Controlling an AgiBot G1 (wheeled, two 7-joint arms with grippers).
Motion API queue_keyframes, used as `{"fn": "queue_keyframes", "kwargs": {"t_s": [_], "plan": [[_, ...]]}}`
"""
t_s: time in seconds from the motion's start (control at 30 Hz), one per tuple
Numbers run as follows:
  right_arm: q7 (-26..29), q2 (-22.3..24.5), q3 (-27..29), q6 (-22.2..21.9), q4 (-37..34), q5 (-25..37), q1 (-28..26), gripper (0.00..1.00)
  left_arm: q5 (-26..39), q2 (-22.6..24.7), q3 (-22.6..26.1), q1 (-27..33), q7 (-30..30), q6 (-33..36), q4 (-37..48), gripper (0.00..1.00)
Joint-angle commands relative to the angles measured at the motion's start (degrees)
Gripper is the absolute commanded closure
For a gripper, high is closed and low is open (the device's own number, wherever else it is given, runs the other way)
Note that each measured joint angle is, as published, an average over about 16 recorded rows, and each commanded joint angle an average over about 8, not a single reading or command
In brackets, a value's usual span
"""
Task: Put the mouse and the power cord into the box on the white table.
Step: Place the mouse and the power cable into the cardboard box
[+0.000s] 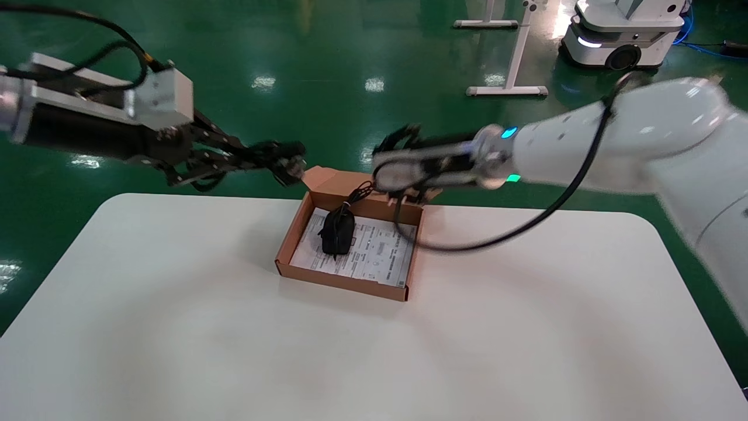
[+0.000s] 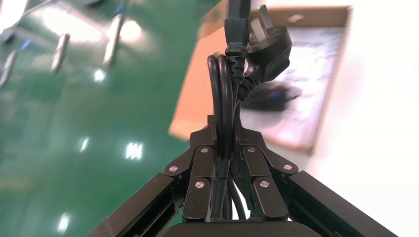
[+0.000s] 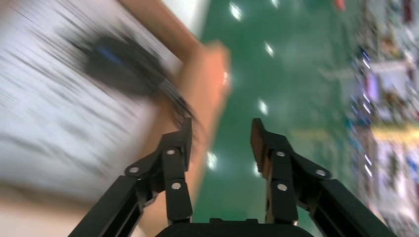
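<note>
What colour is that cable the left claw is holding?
Black. The thick coiled power cord, pinched in the left gripper, shows best in the left wrist view.

Bright overhead lamps glare off the green floor [image 1: 374,58]; my right wrist view smears with motion, my left's background lies unfocused.

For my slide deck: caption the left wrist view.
Left hand shut on the power cord, above the box holding the mouse.

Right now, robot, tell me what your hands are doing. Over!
Left gripper shut on power cord, near box. Right gripper open, empty, above box's far edge. Mouse already in box.
</note>
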State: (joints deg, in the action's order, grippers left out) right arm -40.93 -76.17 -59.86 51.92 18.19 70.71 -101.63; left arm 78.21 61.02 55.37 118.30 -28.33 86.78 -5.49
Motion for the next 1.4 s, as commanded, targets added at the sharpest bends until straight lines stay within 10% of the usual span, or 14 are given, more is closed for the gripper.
{"fn": "queue_keyframes", "kwargs": {"t_s": [0.03, 0.83, 1.13, 1.4], "plan": [[-0.02, 0.53, 0.07, -0.44, -2.16, -0.47, -1.83, 0.0, -0.32, 0.69, -0.14, -1.02, -0.7, 1.79, -0.44, 1.0], [-6.62, 8.32, 1.69, 10.52, -14.64, -2.61, -6.53, 0.0, 1.05, 15.21, 1.61, -11.31, -9.03, -13.86, 2.43, 0.99], [-7.88, 9.04, 2.47, 11.56, -15.94, -3.75, -6.81, 0.0, 1.53, 15.6, 2.03, -12.44, -9.39, -15.95, 1.57, 0.0], [-8.1, 9.47, 2.91, 12.34, -16.31, -4.44, -6.68, 0.0, 1.29, 15.41, 1.81, -12.94, -9.05, -16.04, 1.01, 0.0]]}}
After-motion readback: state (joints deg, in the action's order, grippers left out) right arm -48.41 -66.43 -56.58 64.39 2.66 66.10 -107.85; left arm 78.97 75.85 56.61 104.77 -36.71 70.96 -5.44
